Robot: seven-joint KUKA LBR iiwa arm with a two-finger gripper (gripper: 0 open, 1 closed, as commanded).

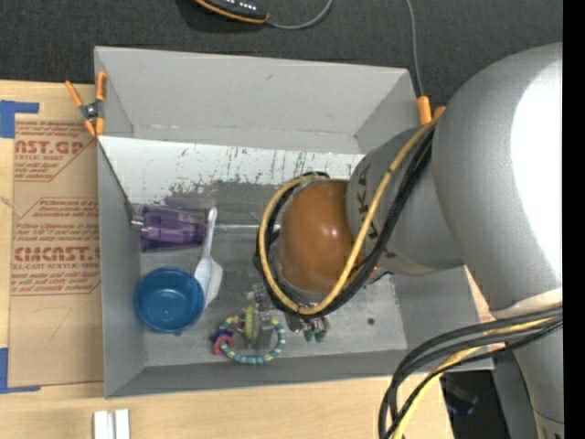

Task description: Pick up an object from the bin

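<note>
My gripper (311,327) pokes out from under the arm's orange dome, low over the front of the bin floor. Just to its left lies a small multi-coloured ring of beads (249,338) with green, blue and pink parts; it touches or nearly touches the gripper's left side. Whether anything is between the gripper's tips is hidden by the dome. A white plastic spoon (208,265) lies further left, its bowl end toward the front.
A round blue bowl (169,300) sits at the front left corner. A screwdriver with a clear purple handle (172,229) lies behind it by the left wall. The arm with its dome and cables covers the bin's right half.
</note>
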